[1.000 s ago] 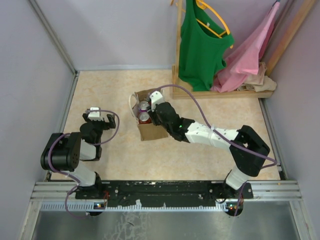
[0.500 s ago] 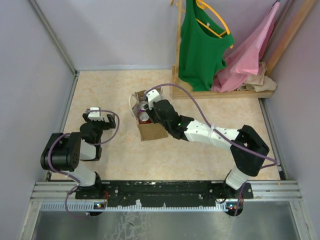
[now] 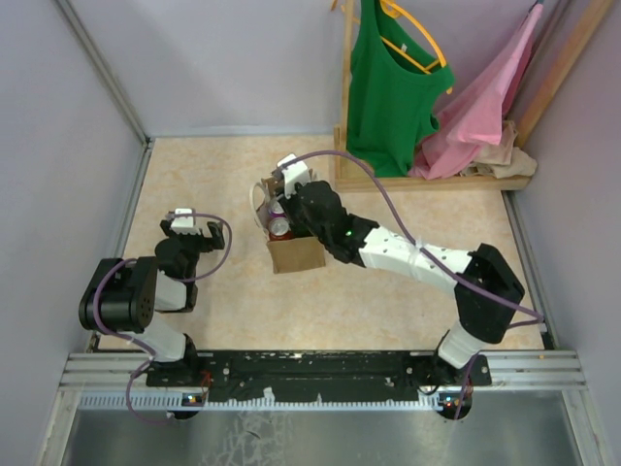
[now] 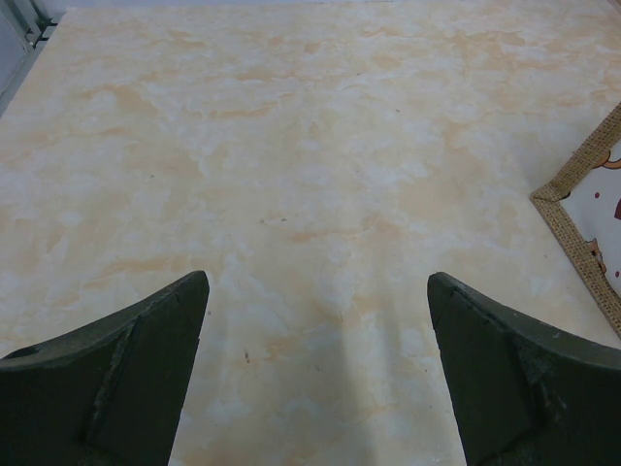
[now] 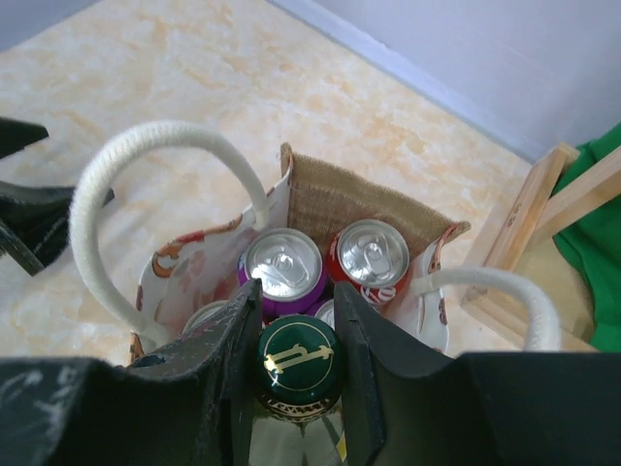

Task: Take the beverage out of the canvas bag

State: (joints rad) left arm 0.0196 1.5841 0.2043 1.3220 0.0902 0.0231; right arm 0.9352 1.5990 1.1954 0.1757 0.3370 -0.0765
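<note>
The canvas bag (image 3: pixel 296 254) stands mid-table, tan with white loop handles (image 5: pixel 146 146). In the right wrist view its burlap wall (image 5: pixel 369 206) shows, with a purple can (image 5: pixel 281 267) and a red can (image 5: pixel 367 254) inside. My right gripper (image 5: pixel 296 301) is shut on the neck of a glass bottle with a green cap (image 5: pixel 298 361), over the bag's open top. In the top view the right gripper (image 3: pixel 291 199) hides the bottle. My left gripper (image 3: pixel 191 231) is open and empty, low over bare table left of the bag (image 4: pixel 582 223).
A wooden rack (image 3: pixel 427 180) with a green top (image 3: pixel 388 87) and pink cloth (image 3: pixel 485 107) stands at the back right, close behind the bag. Grey walls close in the table on the left, back and right.
My right gripper has risen and shifted toward the back left over the bag. The left arm has not moved.
</note>
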